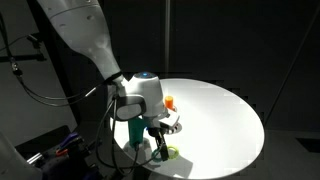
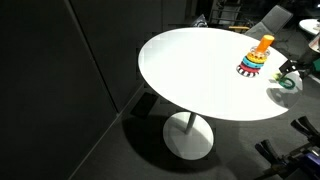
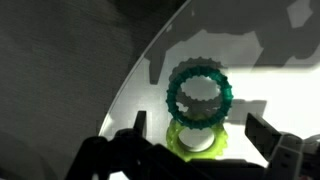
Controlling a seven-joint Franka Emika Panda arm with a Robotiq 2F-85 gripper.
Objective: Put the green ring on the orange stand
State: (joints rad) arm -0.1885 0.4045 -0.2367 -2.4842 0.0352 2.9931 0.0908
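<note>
In the wrist view the dark green ring [image 3: 200, 95] lies on the white table, overlapping the far edge of a lighter yellow-green ring [image 3: 197, 141]. My gripper [image 3: 200, 133] is open and empty, just above them, with one finger on each side of the two rings. In an exterior view the gripper [image 1: 160, 135] hovers low near the table's edge, with a ring [image 1: 172, 152] beside it. The orange stand [image 1: 170, 102] rises behind the gripper. In an exterior view the stand [image 2: 262, 46] sits on stacked coloured rings, with the rings [image 2: 288, 84] a short way off.
The round white table [image 2: 190, 70] stands on a single pedestal, and the rings lie close to its rim [image 1: 200, 168]. The surroundings are dark. Cables and equipment [image 1: 50, 150] sit beside the arm's base.
</note>
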